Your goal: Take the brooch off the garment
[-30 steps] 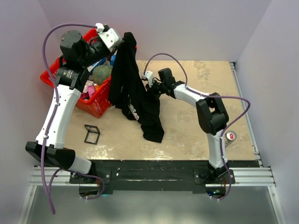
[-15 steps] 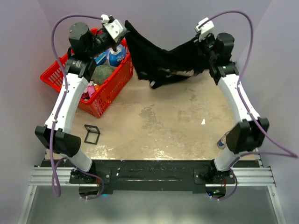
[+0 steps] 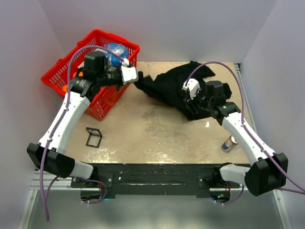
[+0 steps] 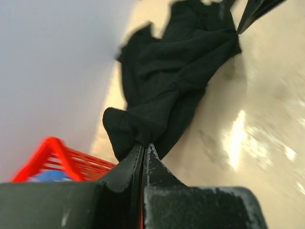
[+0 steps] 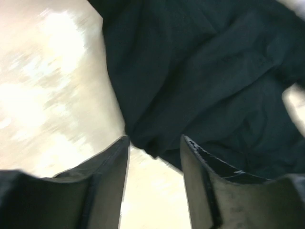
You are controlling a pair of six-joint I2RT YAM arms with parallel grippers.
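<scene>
The garment [image 3: 171,88], a black shirt, lies crumpled on the table at the back centre. My left gripper [image 3: 138,81] is shut on its left corner, beside the basket. In the left wrist view the closed fingertips [image 4: 144,147] pinch a bunched fold, and the rest of the garment [image 4: 176,81] trails away over the table. Over the garment's right part my right gripper [image 3: 193,107] stands open. In the right wrist view its gripper [image 5: 155,143] has a dark edge of the garment [image 5: 205,71] just beyond its tips and nothing held. The brooch is hidden.
A red basket [image 3: 57,76] stands at the back left with a blue-and-white container [image 3: 114,50] in it. A small black frame [image 3: 93,137] lies front left. A can [image 3: 229,144] stands near the right edge, with a white scrap [image 3: 207,124] close by.
Both arms have come down from holding the garment stretched in the air. The garment now lies on the table. My right gripper has opened and let go; the left still holds.
</scene>
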